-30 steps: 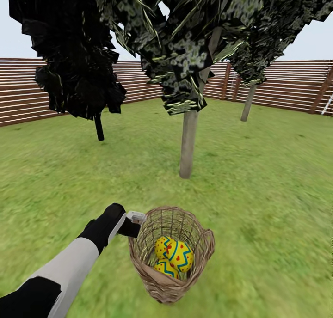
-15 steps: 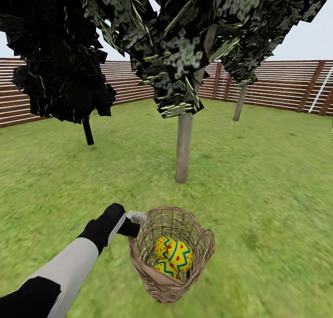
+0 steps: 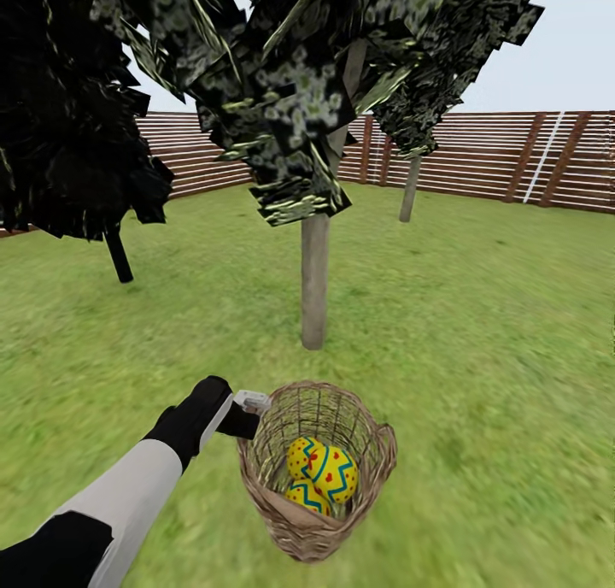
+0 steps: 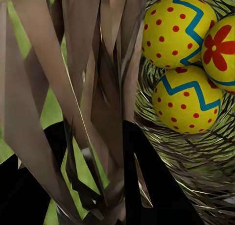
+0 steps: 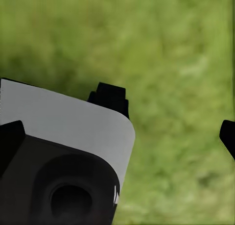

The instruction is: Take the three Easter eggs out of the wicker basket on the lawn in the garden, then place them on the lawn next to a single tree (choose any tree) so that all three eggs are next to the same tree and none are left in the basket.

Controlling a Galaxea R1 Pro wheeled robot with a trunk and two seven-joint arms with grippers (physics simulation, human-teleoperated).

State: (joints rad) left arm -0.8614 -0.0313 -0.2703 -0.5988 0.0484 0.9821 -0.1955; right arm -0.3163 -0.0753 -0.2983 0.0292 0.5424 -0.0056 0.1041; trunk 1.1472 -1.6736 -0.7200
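Wicker basket (image 3: pixel 318 520) rim pinched by left pincer (image 3: pixel 253 402), lawn (image 3: pixel 478 332) around.

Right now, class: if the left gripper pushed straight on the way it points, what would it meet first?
The left gripper already sits at the wicker basket rim; straight on it would likely meet the weave, then the Easter eggs.

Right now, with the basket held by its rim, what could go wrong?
1. The left claw pinches only the basket rim at one side; it may tilt or slip.
2. Three eggs lie loose inside; a tilt could spill them short of the tree.
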